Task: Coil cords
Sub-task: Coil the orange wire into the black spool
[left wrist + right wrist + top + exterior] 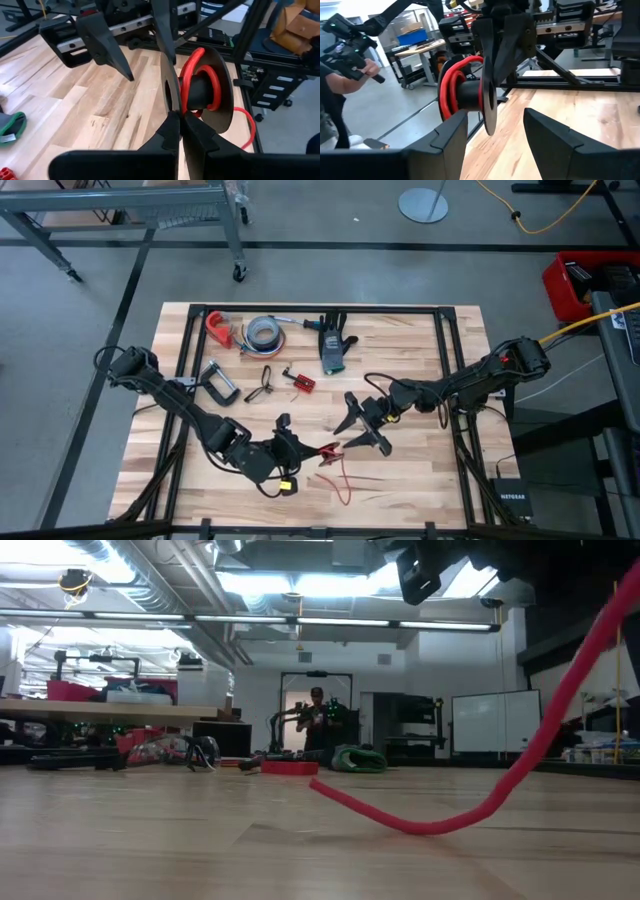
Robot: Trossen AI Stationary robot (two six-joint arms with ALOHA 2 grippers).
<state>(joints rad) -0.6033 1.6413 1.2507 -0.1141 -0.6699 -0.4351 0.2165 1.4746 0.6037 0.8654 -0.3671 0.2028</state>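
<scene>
A black spool (200, 95) with red cord (187, 75) wound round its hub hangs above the table's near middle, and my left gripper (181, 125) is shut on it. The cord's loose end (345, 480) trails onto the table, and in the low view it sags in a red curve (430, 825). My right gripper (362, 428) stands open just right of the spool, its fingers (455, 130) spread toward it. A small red-and-black connector with thin leads (300, 382) lies farther back on the table. My left gripper pinches the rim of one of the spool's black flanges (172, 102) between its two fingers, edge-on. The spool is lifted clear of the table with its axis about level. The cord's tail hangs slack from it to the tabletop. My right gripper has one fingertip (165, 35) close by that flange's rim; whether it touches, I cannot tell.
Along the far side lie an orange clamp (217, 326), a grey tape roll (263, 332) and a dark glove (333, 345). A metal C-clamp (218, 385) and a black wire bundle (260, 387) sit at mid-left. A person (318, 720) stands in the room beyond.
</scene>
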